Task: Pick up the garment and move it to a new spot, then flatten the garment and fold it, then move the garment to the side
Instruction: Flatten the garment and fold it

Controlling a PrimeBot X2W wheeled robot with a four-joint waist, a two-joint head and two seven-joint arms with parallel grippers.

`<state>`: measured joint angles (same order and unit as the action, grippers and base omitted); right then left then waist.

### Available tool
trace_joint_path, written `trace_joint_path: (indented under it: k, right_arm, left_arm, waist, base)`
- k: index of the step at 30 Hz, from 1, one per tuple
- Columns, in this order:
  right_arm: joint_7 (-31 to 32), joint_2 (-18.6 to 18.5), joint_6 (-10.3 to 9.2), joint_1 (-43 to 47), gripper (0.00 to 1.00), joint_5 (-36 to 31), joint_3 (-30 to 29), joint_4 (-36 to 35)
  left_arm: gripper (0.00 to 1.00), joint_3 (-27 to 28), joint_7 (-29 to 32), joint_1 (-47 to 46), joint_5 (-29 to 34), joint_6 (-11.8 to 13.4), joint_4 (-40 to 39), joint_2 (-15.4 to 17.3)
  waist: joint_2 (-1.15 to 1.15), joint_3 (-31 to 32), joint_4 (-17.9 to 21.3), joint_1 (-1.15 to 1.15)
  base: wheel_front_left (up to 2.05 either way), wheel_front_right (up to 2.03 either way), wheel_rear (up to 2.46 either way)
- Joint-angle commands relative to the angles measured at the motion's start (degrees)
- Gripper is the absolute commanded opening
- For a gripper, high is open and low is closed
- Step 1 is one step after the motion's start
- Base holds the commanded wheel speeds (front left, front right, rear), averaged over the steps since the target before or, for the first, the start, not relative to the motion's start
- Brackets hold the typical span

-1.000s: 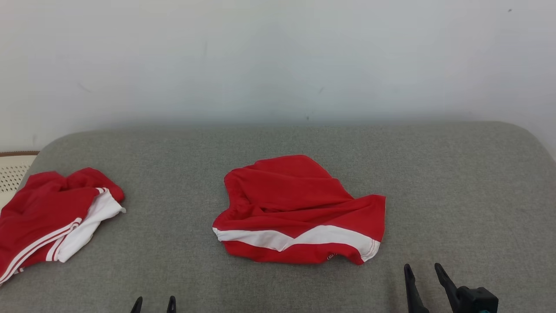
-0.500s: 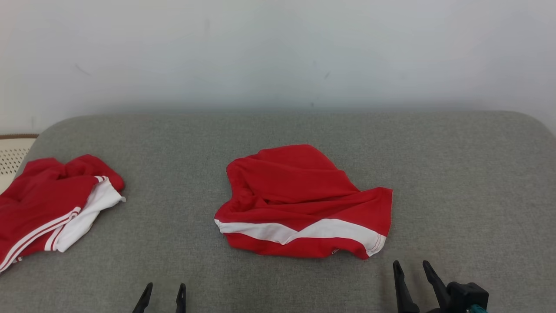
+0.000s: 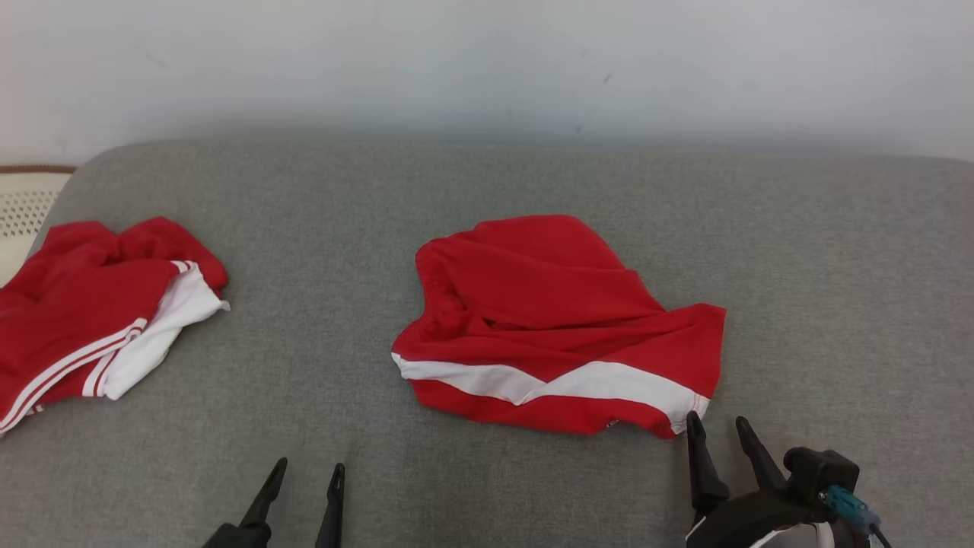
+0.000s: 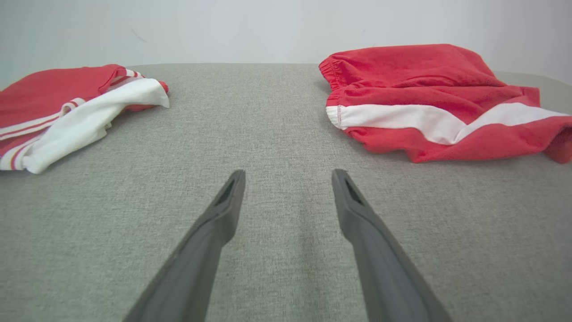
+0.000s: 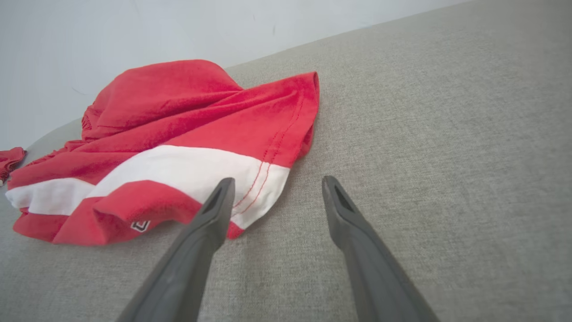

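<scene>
A crumpled red garment (image 3: 555, 304) with a white band lies in the middle of the grey cushion (image 3: 319, 243); the left wrist view has the garment (image 4: 429, 89) at the upper right. My right gripper (image 3: 715, 418) is open, with its left fingertip right at the garment's near right corner. In the right wrist view that gripper (image 5: 278, 180) has the white-and-red hem of the garment (image 5: 187, 116) just beside its left finger, nothing between the fingers. My left gripper (image 3: 310, 466) is open and empty over bare cushion, short of the garment; its own view shows the gripper (image 4: 289, 172) above grey fabric.
A second red and white garment (image 3: 84, 312) lies bunched at the cushion's left end, also seen in the left wrist view as a second garment (image 4: 67, 94). A pale perforated object (image 3: 23, 205) sits beyond the left edge. A white wall (image 3: 487, 61) backs the cushion.
The head camera has tipped down, so the whole picture shifted. Both grippers have reached further forward; the right one has closed in on the garment's near right corner.
</scene>
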<state>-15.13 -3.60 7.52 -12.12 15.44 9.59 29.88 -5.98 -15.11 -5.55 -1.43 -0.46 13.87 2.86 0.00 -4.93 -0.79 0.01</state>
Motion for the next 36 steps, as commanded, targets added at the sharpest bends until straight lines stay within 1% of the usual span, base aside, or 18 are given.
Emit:
trace_joint_path:
  k: [1, 4, 6, 9, 10, 13, 15, 17, 20, 23, 25, 26, 27, 28, 29, 30, 31, 36]
  right_arm:
    - [0.0, 0.2, -0.06, -0.9, 1.0, 0.6, 0.0, 0.6]
    - [0.0, 0.3, -0.06, -1.6, 0.96, 1.3, 0.1, 1.9]
    - [0.0, 0.3, -0.06, -2.4, 0.91, 1.7, 0.5, 2.5]
    - [0.0, 0.4, -0.06, -2.9, 0.79, 2.3, 0.9, 3.5]
    - [0.0, 0.4, -0.06, -2.9, 0.79, 2.3, 0.9, 3.5]
    - [0.0, 0.5, -0.06, -3.4, 0.72, 2.9, 1.3, 4.2]
    - [0.0, 0.5, -0.06, -3.5, 0.65, 3.5, 1.5, 4.6]
    - [0.0, 0.6, -0.06, -3.7, 0.66, 4.2, 1.5, 4.7]
    - [0.0, 0.6, -0.06, -3.7, 0.73, 5.2, 1.3, 3.9]
    - [0.0, 0.7, -0.06, -2.9, 0.74, 6.0, 2.2, 3.4]
    - [0.0, 0.6, -0.06, -2.6, 0.47, 6.5, 2.6, 3.0]
    - [0.0, 0.6, -0.06, -2.6, 0.46, 6.6, 2.7, 2.7]
    - [0.0, 0.5, -0.06, -2.7, 0.46, 6.5, 2.7, 2.5]
    - [0.0, 0.3, -0.06, -2.6, 0.54, 6.3, 2.8, 2.1]
    - [0.0, 0.0, -0.06, -2.2, 0.67, 6.0, 2.9, 1.8]
    - [0.0, -0.3, -0.06, -1.8, 0.88, 5.8, 2.8, 1.5]
    - [0.0, -0.6, -0.06, -1.4, 1.0, 5.5, 2.5, 1.0]
    - [0.0, -0.8, -0.06, 1.7, 1.0, 4.9, 0.6, -2.7]
  left_arm:
    - [1.0, 0.2, -0.1, -0.8, 0.1, -0.4, 0.0, 0.1]
    - [1.0, 0.5, -0.1, -1.4, 0.3, -0.7, 0.0, 0.1]
    - [1.0, 0.7, -0.1, -1.7, 0.4, -0.9, -0.1, 0.1]
    - [1.0, 0.9, -0.1, -1.9, 0.5, -1.0, 0.0, 0.1]
    - [1.0, 0.9, -0.1, -1.9, 0.5, -1.0, 0.0, 0.1]
    - [1.0, 0.9, -0.1, -2.4, 0.7, -1.2, -0.1, 0.1]
    - [1.0, 0.8, -0.1, -2.5, 0.7, -1.3, -0.1, 0.1]
    - [1.0, 0.7, -0.1, -2.7, 0.9, -1.4, -0.1, 0.1]
    - [1.0, 0.4, -0.1, -2.6, 1.1, -1.7, -0.1, 0.1]
    - [1.0, 0.2, -0.1, -2.4, 1.1, -1.8, 0.0, 0.1]
    - [1.0, 0.2, -0.1, -2.2, 1.1, -1.9, 0.1, 0.1]
    - [1.0, 0.2, -0.1, -2.2, 1.1, -1.9, 0.2, 0.1]
    - [1.0, 0.1, -0.1, -2.1, 1.1, -2.0, 0.3, 0.2]
    - [1.0, -0.1, -0.1, -2.0, 1.2, -2.1, 0.4, 0.2]
    - [1.0, -0.3, -0.1, -1.9, 1.2, -2.2, 0.6, 0.1]
    - [1.0, -0.5, -0.1, -1.7, 1.2, -2.3, 0.8, 0.1]
    - [1.0, -0.7, -0.1, -1.6, 1.1, -2.3, 0.9, 0.1]
    - [1.0, -1.7, -0.1, 0.1, 0.3, -1.9, 1.3, 0.1]
  waist:
    - [0.0, -1.8, -1.5, -0.01]
    - [0.0, -2.5, -2.2, -0.01]
    - [0.0, -3.0, -2.5, -0.01]
    - [0.0, -3.6, -2.8, -0.01]
    - [0.0, -3.6, -2.8, -0.01]
    - [0.0, -3.9, -3.1, -0.01]
    - [0.0, -4.0, -3.2, -0.01]
    - [0.0, -4.2, -3.3, -0.01]
    - [0.0, -4.2, -3.4, -0.01]
    - [0.0, -4.1, -3.5, -0.01]
    - [0.0, -4.0, -3.5, -0.01]
    - [0.0, -4.0, -3.5, -0.01]
    - [0.0, -4.0, -3.5, -0.01]
    - [0.0, -3.8, -3.4, -0.01]
    - [0.0, -3.6, -3.4, -0.01]
    - [0.0, -3.4, -3.4, -0.01]
    - [0.0, -3.0, -3.3, -0.01]
    - [0.0, -0.9, -2.3, -0.01]
  base:
    - [0.0, 0.0, 0.0]
    - [0.0, 0.0, 0.0]
    - [0.0, 0.0, 0.0]
    - [0.0, 0.0, 0.0]
    - [0.0, 0.0, 0.0]
    - [0.0, 0.0, 0.0]
    - [0.0, 0.0, 0.0]
    - [0.0, 0.0, 0.0]
    - [0.0, 0.0, 0.0]
    - [0.0, 0.0, 0.0]
    - [0.0, 0.0, 0.0]
    - [0.0, 0.0, 0.0]
    - [0.0, 0.0, 0.0]
    - [0.0, 0.0, 0.0]
    - [0.0, 0.0, 0.0]
    - [0.0, 0.0, 0.0]
    - [0.0, 0.0, 0.0]
    - [0.0, 0.0, 0.0]
